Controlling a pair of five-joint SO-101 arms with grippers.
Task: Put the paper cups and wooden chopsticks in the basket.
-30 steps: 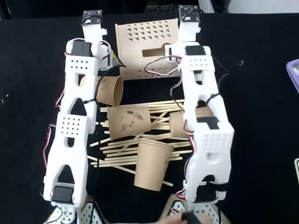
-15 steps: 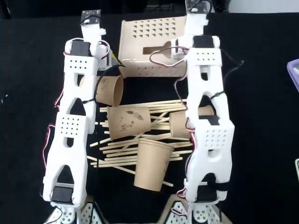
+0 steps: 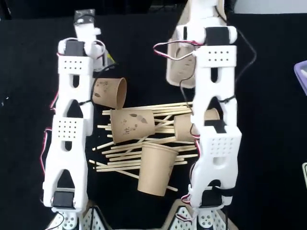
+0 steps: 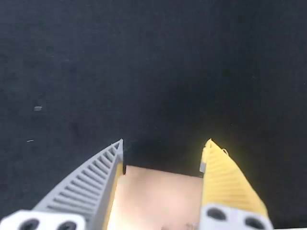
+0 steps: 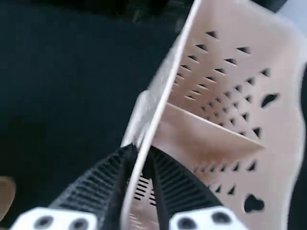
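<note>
Several brown paper cups lie on the black table: one (image 3: 110, 93) beside the left arm, one (image 3: 132, 125) in the middle, one (image 3: 156, 167) nearer the front, and one (image 3: 184, 127) half hidden under the right arm. Wooden chopsticks (image 3: 115, 165) are scattered under and around them. The beige basket (image 3: 177, 67) is tipped up at the far side, partly behind the right arm. My right gripper (image 5: 141, 148) is shut on the wall of the basket (image 5: 216, 96). My left gripper (image 4: 164, 142) is open over bare black cloth, with a blurred beige surface between the bases of its fingers.
A purple object (image 3: 301, 76) pokes in at the right edge of the table. Both white arms stretch from the near edge toward the far side, flanking the pile. Black cloth lies bare to the left of the left arm and to the right of the right arm.
The right arm has tipped the basket from lying flat to standing on edge and drawn it right and farther away. The left arm swung a little left. The cups and chopsticks stayed put.
</note>
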